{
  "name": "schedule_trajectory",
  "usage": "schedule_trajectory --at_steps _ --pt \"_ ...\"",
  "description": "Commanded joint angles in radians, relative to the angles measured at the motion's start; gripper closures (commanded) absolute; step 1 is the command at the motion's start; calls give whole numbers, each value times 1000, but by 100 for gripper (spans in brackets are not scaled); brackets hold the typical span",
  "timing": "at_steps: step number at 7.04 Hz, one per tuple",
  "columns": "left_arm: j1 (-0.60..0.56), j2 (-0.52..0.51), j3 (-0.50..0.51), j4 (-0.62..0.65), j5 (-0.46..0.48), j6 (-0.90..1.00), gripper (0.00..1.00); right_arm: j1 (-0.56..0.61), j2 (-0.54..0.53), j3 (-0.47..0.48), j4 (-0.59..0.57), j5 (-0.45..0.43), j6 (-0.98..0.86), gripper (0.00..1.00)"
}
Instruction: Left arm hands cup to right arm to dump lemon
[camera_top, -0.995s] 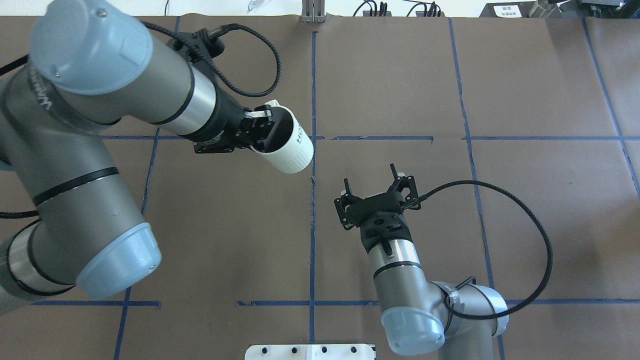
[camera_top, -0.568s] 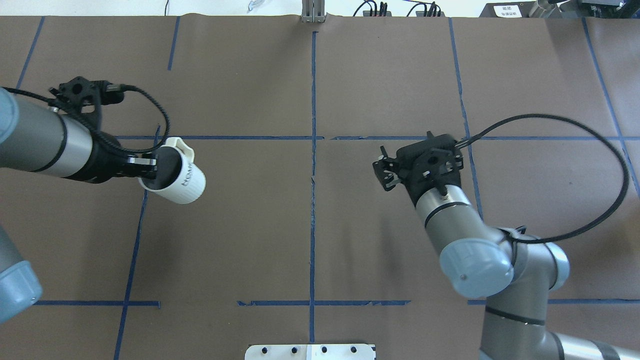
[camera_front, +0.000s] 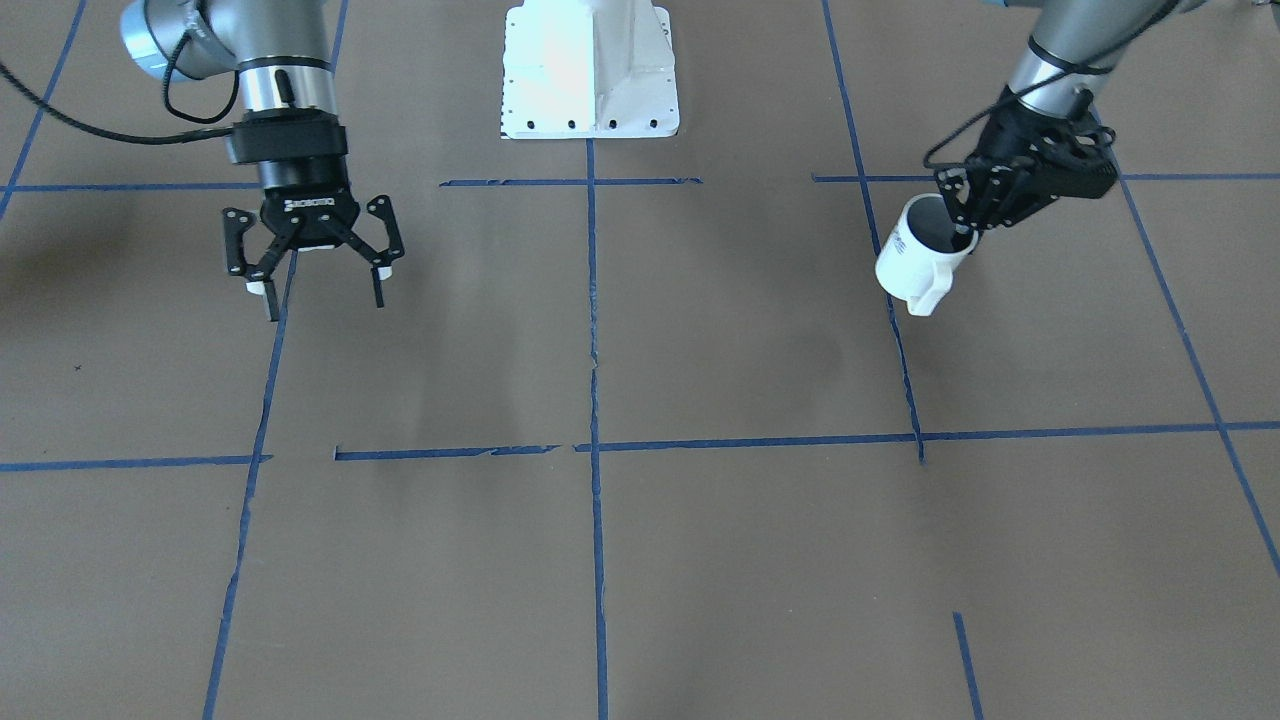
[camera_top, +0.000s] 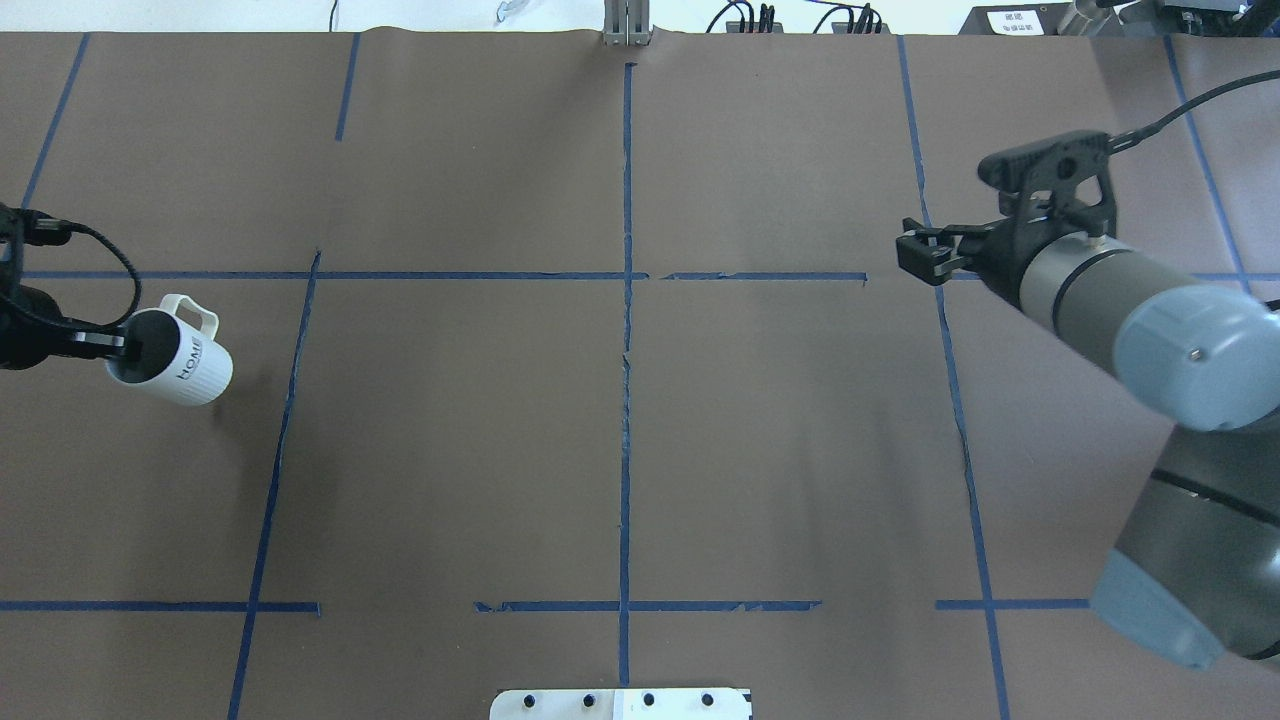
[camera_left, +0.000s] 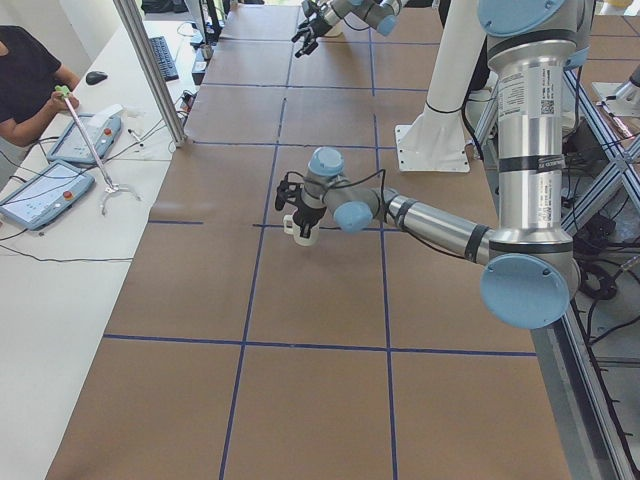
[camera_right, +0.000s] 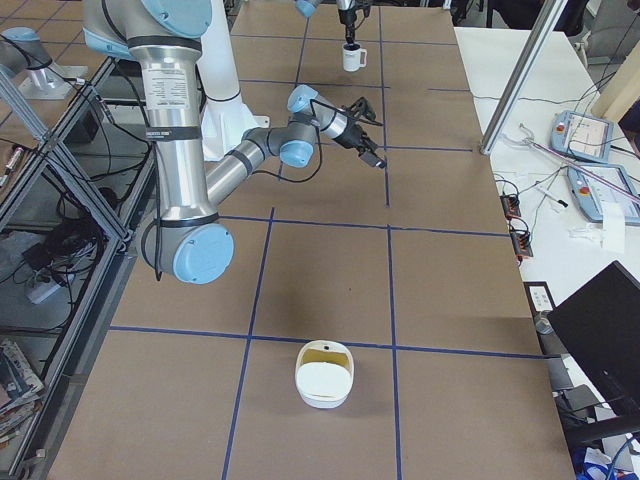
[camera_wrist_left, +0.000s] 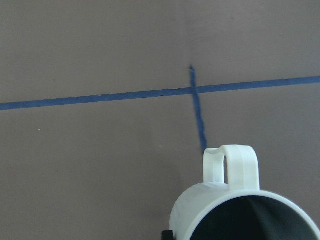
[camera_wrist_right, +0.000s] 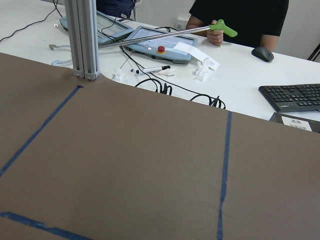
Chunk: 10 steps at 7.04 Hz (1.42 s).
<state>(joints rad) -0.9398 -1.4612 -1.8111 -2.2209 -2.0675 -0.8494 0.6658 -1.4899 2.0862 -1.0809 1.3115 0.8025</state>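
Note:
The white cup with dark lettering hangs tilted from my left gripper at the far left of the table, low over the brown paper. The left gripper is shut on the cup's rim, with one finger inside. In the front view the cup and the left gripper are at the right. The left wrist view shows the cup's handle and dark inside. The lemon is not visible. My right gripper, marked ROBOTIQ, is open and empty, far from the cup; it also shows in the overhead view.
A white bowl-like container with a yellowish inside sits on the table near its right end. The white robot base is at the table's edge. Blue tape lines cross the brown paper. An operator's desk with tablets, cables and a keyboard borders the far side.
Both arms have drawn apart from the table's middle. The left gripper carried the cup to the far left and lower; the right gripper swung to the far right.

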Motion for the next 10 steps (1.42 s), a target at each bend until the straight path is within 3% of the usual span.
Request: schedule_trajectory --at_steps 1,2,3,5,6,7,9,10 --pt "-124 9 144 -129 -161 41 100 95 -59 31 -1 127 -92 0" --pt "-126 10 157 -123 -158 39 99 95 -62 29 -2 129 -92 0" --pt "-125 12 162 -115 -152 41 85 95 -69 38 -2 147 -92 0" --pt "-131 15 167 -117 -146 44 43 154 -87 55 -17 237 -94 0" --pt "-169 31 161 -123 -148 87 8 197 -95 55 -24 299 -95 0" --pt "-228 66 148 -118 -161 184 1 278 -108 61 -74 380 -97 0" --pt "-411 65 147 -62 -274 301 0 520 -212 49 -120 730 -214 0" --pt "-486 62 119 22 -317 416 0 622 -261 41 -207 838 -311 0"
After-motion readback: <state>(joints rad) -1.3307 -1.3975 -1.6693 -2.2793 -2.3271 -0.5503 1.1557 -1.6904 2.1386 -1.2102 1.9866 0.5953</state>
